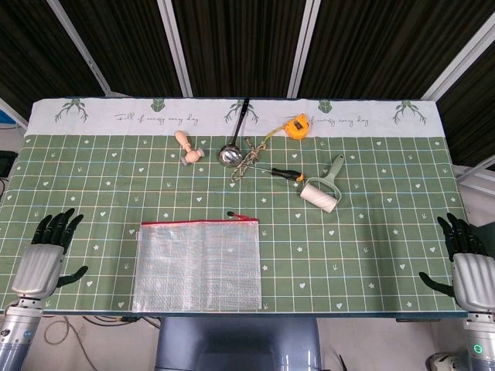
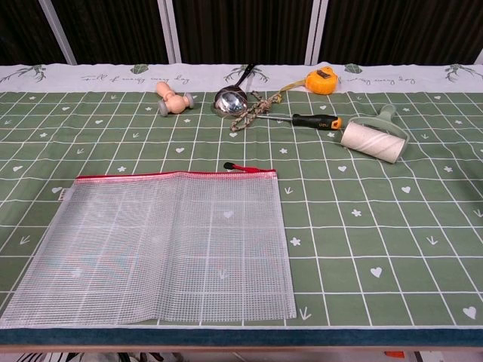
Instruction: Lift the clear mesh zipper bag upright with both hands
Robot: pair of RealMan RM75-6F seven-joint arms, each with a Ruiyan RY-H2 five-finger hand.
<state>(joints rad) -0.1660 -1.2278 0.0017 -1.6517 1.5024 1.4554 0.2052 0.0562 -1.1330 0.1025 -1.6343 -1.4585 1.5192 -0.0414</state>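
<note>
Clear mesh zipper bag (image 1: 198,265) is laid flat on the green checked tablecloth (image 1: 371,232) at the near edge, slightly left of centre, its red zipper (image 2: 173,174) turned toward the far side. Both hands are kept well apart from it: the left hand (image 1: 48,251) is seen at the left table edge and the right hand (image 1: 466,263) at the right edge, each with fingers spread and nothing held. Further back, a ladle (image 1: 232,147), a two-wheeled massage roller, a yellow tape measure (image 1: 296,125), a screwdriver (image 2: 306,119) and a lint roller (image 1: 322,188) are grouped
</note>
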